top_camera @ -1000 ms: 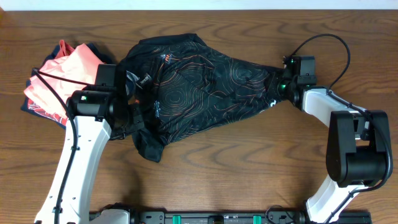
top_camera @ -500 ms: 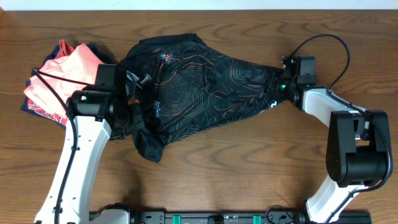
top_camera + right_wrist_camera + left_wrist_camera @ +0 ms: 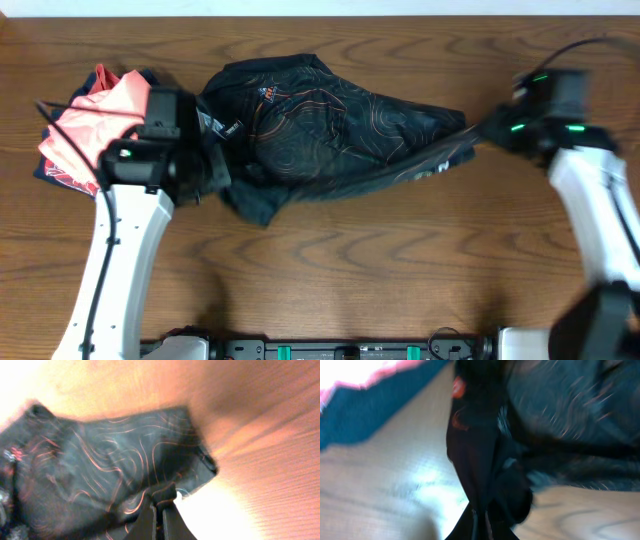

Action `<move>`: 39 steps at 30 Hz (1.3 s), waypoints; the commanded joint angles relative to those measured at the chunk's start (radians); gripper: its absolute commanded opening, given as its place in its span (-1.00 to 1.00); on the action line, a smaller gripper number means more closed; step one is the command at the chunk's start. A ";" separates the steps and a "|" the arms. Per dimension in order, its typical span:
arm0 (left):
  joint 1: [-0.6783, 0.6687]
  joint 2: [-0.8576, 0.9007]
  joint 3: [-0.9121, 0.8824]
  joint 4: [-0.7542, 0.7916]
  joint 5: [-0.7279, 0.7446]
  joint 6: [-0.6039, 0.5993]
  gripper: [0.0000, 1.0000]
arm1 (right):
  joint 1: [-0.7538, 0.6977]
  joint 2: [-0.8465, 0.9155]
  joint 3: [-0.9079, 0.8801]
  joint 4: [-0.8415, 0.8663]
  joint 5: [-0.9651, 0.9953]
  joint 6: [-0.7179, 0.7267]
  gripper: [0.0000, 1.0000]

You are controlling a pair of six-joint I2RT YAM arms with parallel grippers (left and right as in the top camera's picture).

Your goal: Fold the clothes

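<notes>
The black jersey [image 3: 330, 130] with thin orange contour lines has its front edge stretched between my two grippers; the rest still lies on the table. My left gripper [image 3: 212, 172] is shut on its left edge; the left wrist view shows black cloth [image 3: 485, 455] bunched between the fingers [image 3: 481, 522]. My right gripper [image 3: 500, 125] is shut on its right corner, pulled taut; the right wrist view shows the patterned cloth [image 3: 100, 470] pinched at the fingertips [image 3: 161, 505]. Both wrist views are blurred by motion.
A pile of folded salmon-pink, red and navy garments [image 3: 95, 125] lies at the far left, just behind my left arm. It shows as a pink and navy blur in the left wrist view [image 3: 365, 405]. Bare wood [image 3: 400, 260] spans the front.
Both arms have lifted and pulled apart. My right gripper swung out to the right and my left rose, stretching the jersey's front edge into a taut span, the rest still on the table.
</notes>
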 commanded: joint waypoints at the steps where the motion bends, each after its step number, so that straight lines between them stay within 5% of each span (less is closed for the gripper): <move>1: 0.005 -0.035 0.165 -0.003 0.025 0.020 -0.88 | -0.053 -0.120 0.109 -0.096 0.023 -0.080 -0.98; 12: 0.040 -0.164 0.605 -0.065 0.026 -0.014 -0.88 | -0.247 -0.275 0.509 -0.431 0.023 -0.172 -0.98; 22: 0.040 -0.248 0.669 -0.070 0.026 -0.014 -0.88 | -0.403 -0.275 0.729 -0.557 0.030 -0.243 -0.98; 32: 0.039 0.028 0.655 -0.035 0.029 -0.005 -0.88 | -0.321 -0.038 0.719 -0.595 -0.003 -0.285 -0.98; 39: 0.040 0.303 0.655 0.318 0.199 0.024 -0.88 | -0.242 0.177 0.719 -0.341 -0.006 -0.226 -0.98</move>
